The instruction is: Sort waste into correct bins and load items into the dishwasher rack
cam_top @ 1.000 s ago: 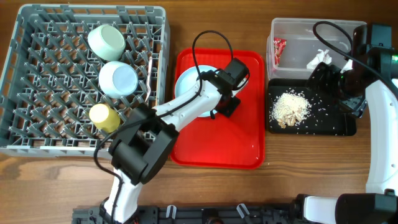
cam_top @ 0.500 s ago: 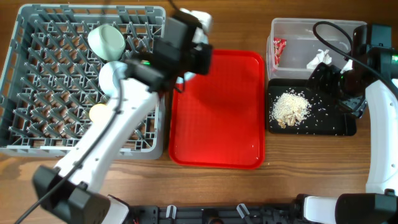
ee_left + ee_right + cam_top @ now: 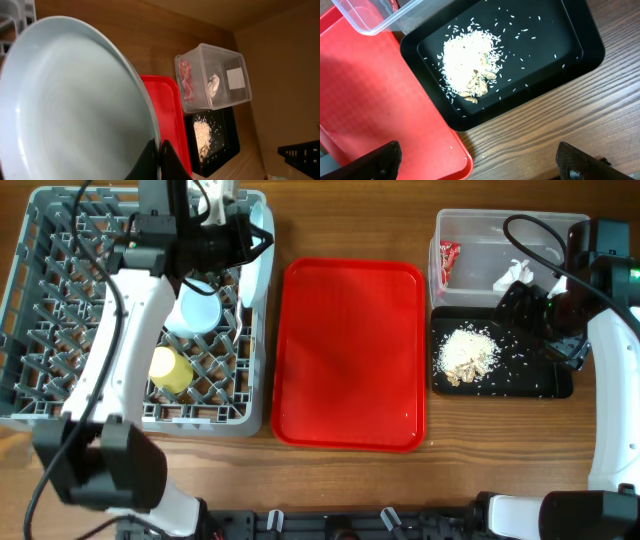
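Pale, glossy round plate [image 3: 75, 110] on edge | left jaws pinching its rim | right jaws apparently wide

- Large square grey plastic crate with upright pegs [image 3: 60, 380]: on the table's left side.
- Round pale plate [image 3: 256, 265]: standing on edge at the crate's right edge.
- Small white bowl [image 3: 196, 312] and small yellow cup [image 3: 170, 368]: lying among the pegs.
- Clear plastic rectangular tub [image 3: 480, 225]: holds a red snack wrapper [image 3: 448, 260] and a crumpled white paper scrap [image 3: 510, 275].
- Shallow black rectangular tray [image 3: 540, 385]: holds beige crumbly food scraps [image 3: 467, 352].
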You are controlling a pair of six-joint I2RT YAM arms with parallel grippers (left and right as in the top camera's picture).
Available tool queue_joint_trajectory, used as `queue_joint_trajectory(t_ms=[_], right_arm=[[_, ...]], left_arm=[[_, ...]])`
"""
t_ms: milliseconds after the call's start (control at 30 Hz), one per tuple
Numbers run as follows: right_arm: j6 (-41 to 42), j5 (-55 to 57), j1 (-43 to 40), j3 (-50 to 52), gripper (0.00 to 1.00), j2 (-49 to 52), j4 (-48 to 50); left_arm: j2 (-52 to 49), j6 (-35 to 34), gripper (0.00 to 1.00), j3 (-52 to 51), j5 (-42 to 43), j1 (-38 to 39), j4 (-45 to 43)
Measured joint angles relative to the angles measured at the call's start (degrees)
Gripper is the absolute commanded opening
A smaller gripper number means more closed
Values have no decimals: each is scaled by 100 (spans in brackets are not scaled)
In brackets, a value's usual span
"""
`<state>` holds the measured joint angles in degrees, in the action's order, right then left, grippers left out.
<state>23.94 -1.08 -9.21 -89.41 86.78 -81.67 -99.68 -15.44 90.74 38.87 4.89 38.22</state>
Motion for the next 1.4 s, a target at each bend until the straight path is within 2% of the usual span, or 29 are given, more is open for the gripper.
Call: queue_joint_trajectory(t_ms=[100,133,167,267,333,367,633,800,867,1000,1033,1200,1400], right_arm=[[0,0,0,0,100,0,0],[0,0,0,0,100,0,0],[0,0,0,0,100,0,0],[0,0,0,0,100,0,0],[0,0,0,0,100,0,0],[2,0,0,0,100,0,0],[-22,-48,0,0,100,0,142],[-793,-1252,44,-2,100,0,1279],[-1034,-1565,210,0,100,0,1716],[-1294,-1622,651,0,97,15,2004],[-1329,-1532,730,-11,94,42,1919],[-1357,-968,800,17,94,221,1355],[-1357,-647,800,168,95,42,1397]], left_arm=[[-295,-17,4,0,179,-164,7],[-372,-17,15,0,219,-225,11],[-426,-17,36,0,236,-282,15],[-470,-37,80,-2,306,-444,9],[-470,-52,89,0,323,-549,-7],[-470,-52,99,0,326,-579,-4],[-170,-48,100,-2,74,-667,142],[726,-201,100,57,-1714,-634,1609],[772,-415,100,68,-2570,-612,2190],[743,-612,100,61,-3530,-612,2798],[743,-634,100,61,-3652,-612,2903],[743,-592,100,48,-3928,-601,3762],[977,-341,100,-507,-3971,-448,3657]])
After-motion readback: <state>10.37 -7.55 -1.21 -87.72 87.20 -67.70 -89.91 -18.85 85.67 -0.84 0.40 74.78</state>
